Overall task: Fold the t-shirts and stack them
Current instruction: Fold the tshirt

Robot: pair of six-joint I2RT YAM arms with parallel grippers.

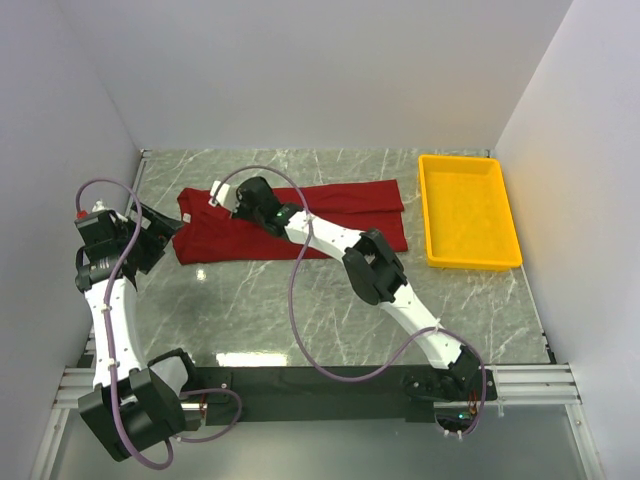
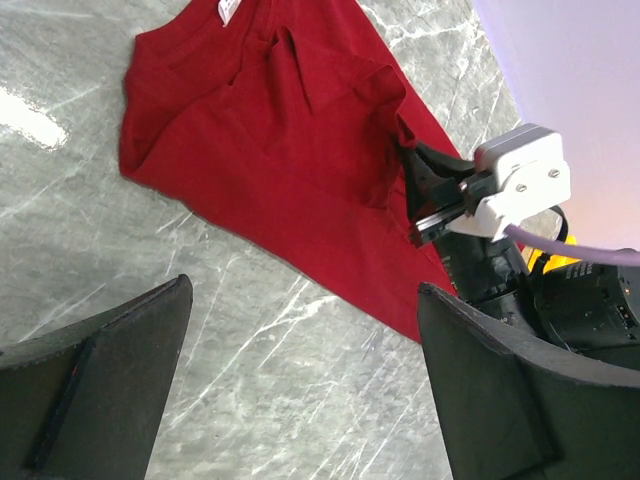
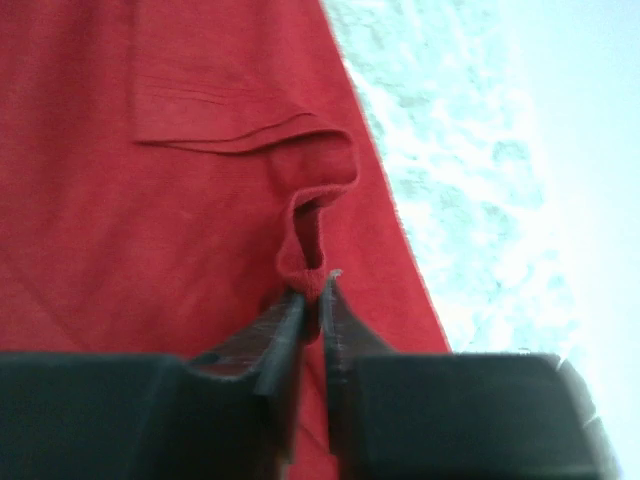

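A dark red t-shirt [image 1: 350, 205] lies as a long band across the far side of the marble table, collar end to the left. Its white neck tag [image 2: 226, 10] shows at the top of the left wrist view. My right gripper [image 1: 243, 200] reaches over the shirt's left part and is shut on a raised pinch of cloth [image 3: 305, 255]; the right wrist view shows the right gripper [image 3: 315, 290] with red fabric squeezed between its fingers. My left gripper [image 1: 160, 232] hovers just left of the shirt, open and holding nothing; bare marble lies between its fingers [image 2: 305, 290].
A yellow plastic tray [image 1: 474, 264] stands at the back right, apart from the shirt. White walls close in the table on the left, back and right. The right arm's links stretch diagonally across the table's middle.
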